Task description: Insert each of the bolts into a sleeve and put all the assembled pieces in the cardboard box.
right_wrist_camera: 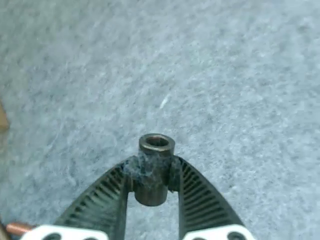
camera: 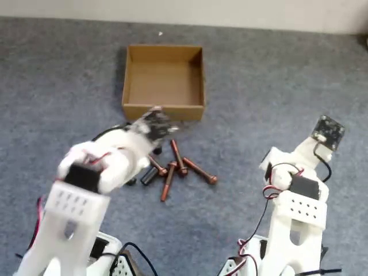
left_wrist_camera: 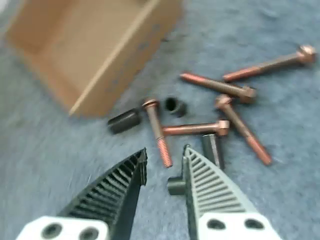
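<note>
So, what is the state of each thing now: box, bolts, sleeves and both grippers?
box: open, empty.
bolts: loose, none in a sleeve.
loose sleeves: no bolt inside.
held sleeve: upright, no bolt inside.
left gripper: open, above the bolts.
right gripper: shut on the held sleeve.

No text, label, number or sign can be read anywhere. The cardboard box has a faint dark mark on its side wall, too blurred to read.

White printed arms with black motors, red and black cables, and ribbed, tapering tool fingers.
</note>
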Controlling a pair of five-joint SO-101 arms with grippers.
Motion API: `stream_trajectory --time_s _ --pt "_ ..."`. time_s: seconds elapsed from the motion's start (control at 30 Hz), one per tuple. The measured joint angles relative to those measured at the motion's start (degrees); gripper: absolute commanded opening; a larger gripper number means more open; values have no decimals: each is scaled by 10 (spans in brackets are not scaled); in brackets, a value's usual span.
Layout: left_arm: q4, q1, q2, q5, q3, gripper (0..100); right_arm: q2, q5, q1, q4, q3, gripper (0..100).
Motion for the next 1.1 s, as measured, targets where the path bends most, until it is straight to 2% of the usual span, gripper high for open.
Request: stream_trajectory --time_s 0.2,0.37,0.6,0.83,1.1 --pt "-3 86 170 -58 -79 151 0 0 23 0 0 5" --pt "-18 137 295 -64 -143 153 0 0 29 0 0 5" --pt "-73 172 453 -64 -215 154 0 0 38 0 0 5" --pt "-85 205 581 -64 -280 155 0 0 43 0 0 5" --pt "-85 213 614 -105 -301 152 0 0 43 0 0 5"
